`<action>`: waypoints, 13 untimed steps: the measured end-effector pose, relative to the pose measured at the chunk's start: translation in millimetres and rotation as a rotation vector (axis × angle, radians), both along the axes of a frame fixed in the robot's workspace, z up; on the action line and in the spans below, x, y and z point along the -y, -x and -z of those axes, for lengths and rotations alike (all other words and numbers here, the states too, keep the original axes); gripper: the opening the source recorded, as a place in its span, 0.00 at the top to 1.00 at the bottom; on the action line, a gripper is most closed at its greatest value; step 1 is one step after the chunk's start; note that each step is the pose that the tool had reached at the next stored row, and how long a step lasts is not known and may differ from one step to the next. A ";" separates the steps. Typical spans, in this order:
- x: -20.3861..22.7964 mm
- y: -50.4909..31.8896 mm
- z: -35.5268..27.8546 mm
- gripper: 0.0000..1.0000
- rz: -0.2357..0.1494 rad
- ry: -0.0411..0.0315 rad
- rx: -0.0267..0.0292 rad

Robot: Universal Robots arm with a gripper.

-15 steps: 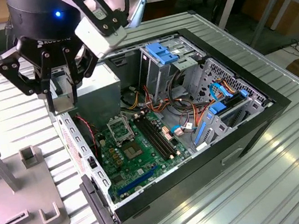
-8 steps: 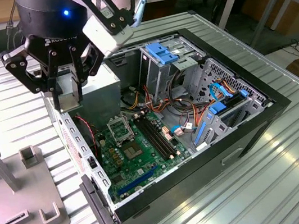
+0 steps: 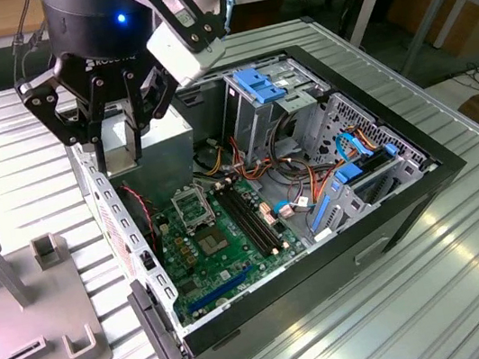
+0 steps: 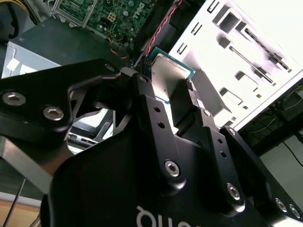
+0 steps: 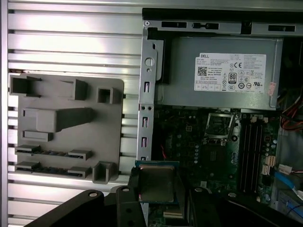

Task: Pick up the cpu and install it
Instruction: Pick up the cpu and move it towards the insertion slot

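The cpu (image 5: 156, 182), a small square chip with a silver-grey top and a green-blue rim (image 4: 168, 71), is clamped by its edges between my black fingers in both wrist views. My gripper (image 3: 119, 137) hangs shut on it above the open computer case's wall, on the exterior view's left, over the power supply (image 3: 166, 150). The hollow silver socket frame (image 3: 191, 207) lies on the green motherboard (image 3: 224, 255) lower down inside the case. In the first wrist view the socket frame (image 5: 219, 126) sits apart from the held chip.
A grey fixture tray (image 3: 12, 297) with slots and posts lies outside the case on the ribbed metal table (image 3: 440, 293). Long black memory slots (image 3: 250, 219), coloured cables (image 3: 294, 180) and blue drive brackets (image 3: 257, 86) crowd the case interior.
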State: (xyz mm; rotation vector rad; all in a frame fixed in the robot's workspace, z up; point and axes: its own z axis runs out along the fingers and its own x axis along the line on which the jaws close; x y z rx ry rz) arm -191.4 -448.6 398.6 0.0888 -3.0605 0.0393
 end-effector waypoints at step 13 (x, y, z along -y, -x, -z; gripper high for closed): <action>0.0 -14.2 0.4 0.59 0.000 0.0000 0.0000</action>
